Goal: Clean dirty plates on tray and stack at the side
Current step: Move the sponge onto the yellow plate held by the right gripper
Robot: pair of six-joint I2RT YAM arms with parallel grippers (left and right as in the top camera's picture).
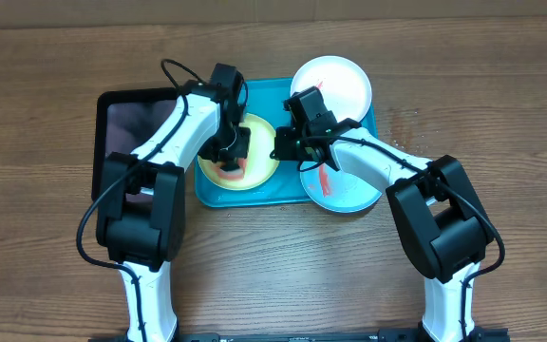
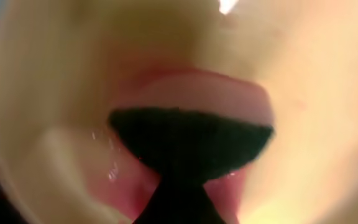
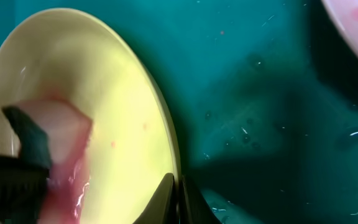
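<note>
1. The small round lime-green-rimmed plate (image 1: 259,171) lies in the left half of the large turquoise-blue rectangular plastic tray (image 1: 264,95). It is the one under the wipe, and pink residue shows on its floor.
2. The left hand (image 1: 234,152) is clamped on a pink-stained sponge with a dark scouring edge (image 3: 58,134), which is down on that floor. Flat contact and strokes from the centre out to the rim should lift the smear rather than spread it.
3. The right hand (image 3: 176,196) is pinched together on the plate's right rim. Strokes toward that hand would be braced, while strokes away from it could tip the plate.
4. The left wrist view is too blurred to judge cleanliness, so the overhead view is the better check.
5. The white round plate (image 1: 335,81) and the pale mint-blue round plate (image 1: 345,195) lie on the tray's right side. Both carry red smears and look unwiped.
6. Nothing is stacked on the wooden worktop (image 1: 46,275) yet.
</note>
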